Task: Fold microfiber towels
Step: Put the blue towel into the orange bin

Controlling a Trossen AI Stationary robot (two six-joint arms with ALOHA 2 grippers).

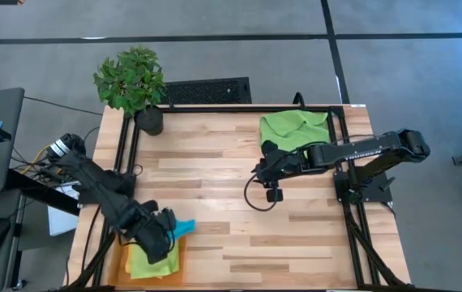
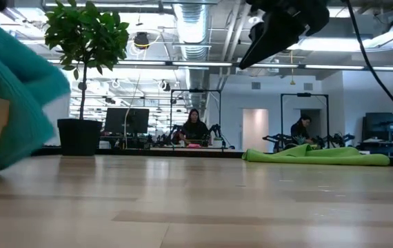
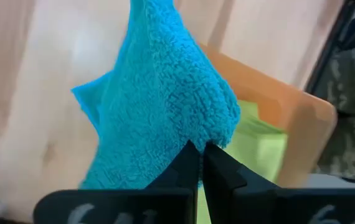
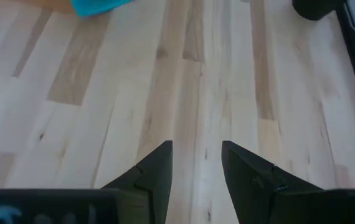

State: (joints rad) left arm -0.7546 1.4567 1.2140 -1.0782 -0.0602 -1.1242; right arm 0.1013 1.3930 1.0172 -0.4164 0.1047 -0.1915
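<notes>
While left tool [image 3: 201, 163] pinches teal towel [image 3: 159, 106], mid-table bare.

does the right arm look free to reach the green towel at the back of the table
Probably yes. The right gripper hangs open and empty over bare wood, and the green towel lies just behind it near the right arm's base, with nothing on it or between them.

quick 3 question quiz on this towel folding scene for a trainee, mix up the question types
1. True or false: the left pincer is shut on the teal towel.
2. Which towel lies at the table's far right corner? A) lime green towel B) yellow C) teal
3. Fill in: the right pincer is open above bare ____.

Key: 1 true; 2 A; 3 table. The teal towel is being lifted from the orange tray.
</notes>
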